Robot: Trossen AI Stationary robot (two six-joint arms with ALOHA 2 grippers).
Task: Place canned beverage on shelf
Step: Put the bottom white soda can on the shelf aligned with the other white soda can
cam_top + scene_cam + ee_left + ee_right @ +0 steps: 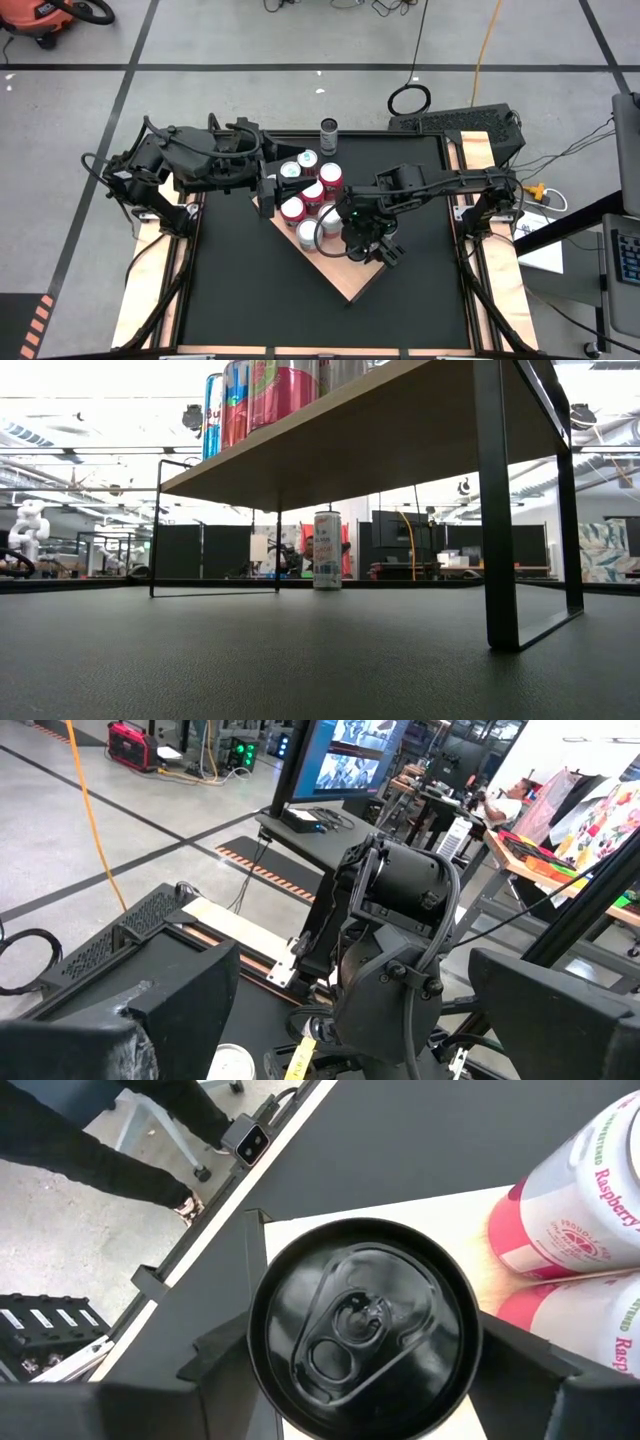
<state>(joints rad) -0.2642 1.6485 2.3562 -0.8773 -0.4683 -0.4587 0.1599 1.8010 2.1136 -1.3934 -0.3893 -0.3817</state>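
Pale wood shelf (345, 278) carries your can cluster; your right gripper (365, 1380), jaws parted either side of the black-topped can (365, 1325), stands it beside them; left gripper (262, 185) waits open.

Shelf (345, 272): thick slab of pale natural wood with visible grain, raised on thin black metal legs, set diagonally on the black bench; in the low view its underside spans the upper frame. Cans on shelf: a tight cluster of upright cans of mixed colours toward its far end, silver tops up; two bear raspberry lettering in the right wrist view; one black-topped can (365, 1328) stands upright at the shelf's edge beside them, pull-tab intact. One further white can (328, 135) stands upright on the bench beyond the shelf's far end, apart from it.
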